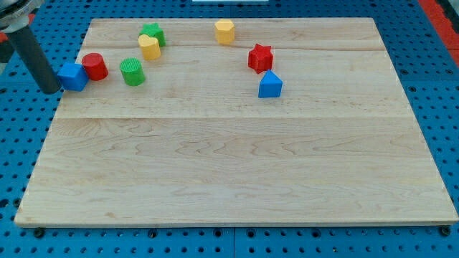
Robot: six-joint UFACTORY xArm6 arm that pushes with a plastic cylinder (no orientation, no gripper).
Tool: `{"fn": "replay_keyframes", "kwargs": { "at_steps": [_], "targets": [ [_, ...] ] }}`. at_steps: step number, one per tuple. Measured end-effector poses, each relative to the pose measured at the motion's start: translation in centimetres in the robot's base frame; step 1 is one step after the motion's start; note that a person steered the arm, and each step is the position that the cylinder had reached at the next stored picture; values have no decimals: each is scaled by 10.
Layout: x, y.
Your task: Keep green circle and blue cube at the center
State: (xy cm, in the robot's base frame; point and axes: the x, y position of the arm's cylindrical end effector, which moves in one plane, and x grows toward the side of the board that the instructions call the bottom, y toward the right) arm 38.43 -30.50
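Wooden bench [237, 179] on blue pegboard [14, 165], eight blocks, all in the upper half of the frame. Count: 2 blue, 2 red, 2 green, 2 yellow, i.e. blue ×2, red ×2, green ×2, yellow ×2 = eight blocks in fact.

Upper left group: blue cube [72, 76] at the bench's left edge, touching the red cylinder [94, 66] to its right; green circle [132, 72] just right of that, apart from it. Above: yellow block [149, 46] touching green star-like block [153, 33]. Top centre: yellow hexagonal block [224, 31]. Right of centre: red star [260, 57], w/ blue pentagon-like block [270, 84] just below it.

My tip [51, 90] sits at the far left, against the blue cube's left side, off the bench edge. No gripper on this arm, so no open/closed state can be told.

Centre of frame holds bare wood; both task blocks lie well to its upper left. Red cylinder stands between them.
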Motion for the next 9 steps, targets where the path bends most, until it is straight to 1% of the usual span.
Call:
{"fn": "replay_keyframes", "kwargs": {
  "at_steps": [1,2,3,4,5,6,7,8,9],
  "targets": [
    [-13,17],
    [-20,62],
    [-15,0],
    [-41,35],
    [-33,108],
    [-36,139],
    [-58,143],
    [-66,203],
    [-21,234]
  ]
}}
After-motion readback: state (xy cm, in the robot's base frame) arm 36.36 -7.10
